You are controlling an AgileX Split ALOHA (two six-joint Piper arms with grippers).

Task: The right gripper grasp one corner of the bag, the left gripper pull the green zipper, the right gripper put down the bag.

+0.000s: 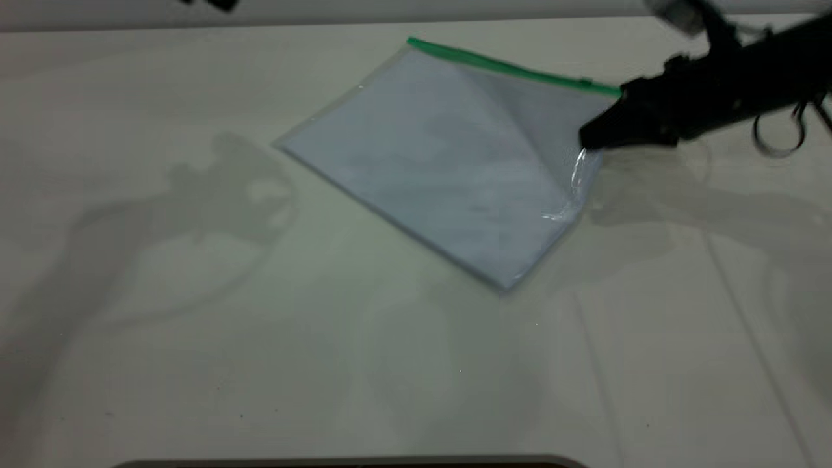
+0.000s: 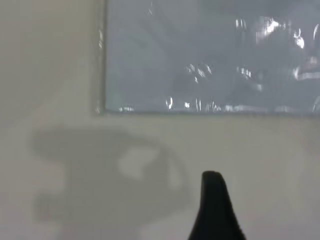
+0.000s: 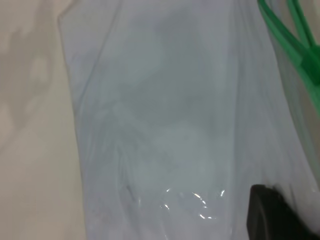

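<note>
Table: a pale table [image 1: 195,364] carries the scene; a dark rounded edge [image 1: 351,463] shows at its near side and a grey band [image 1: 390,10] runs along the far side.
Bag: the bag [image 1: 442,169] lies on the far middle of the table, turned at an angle, with pale sheets showing through the clear plastic.
Bag's lie: its left and near corners rest flat, while the right side rises in a crease toward the right gripper.
Green zipper: the green zipper [image 1: 507,65] runs along the bag's far edge, from the far left corner to the right gripper, with a small green slider tab [image 1: 587,82] close to the right end.
Right gripper: the right gripper [image 1: 595,136] reaches in from the far right, its tip at the bag's right corner by the end of the zipper.
Right jaws: they look closed on that corner, though the corner itself is covered by the black claw.
Left gripper: only one black fingertip of the left gripper [image 2: 215,200] shows in the left wrist view, above bare table just beside a bag edge and not touching it.
Left jaws: cannot tell how they stand; the second finger is cut off.
Shadows: arm shadows [image 1: 195,195] fall on the table left of the bag.
Hard to make out: the right arm is blurred.
</note>
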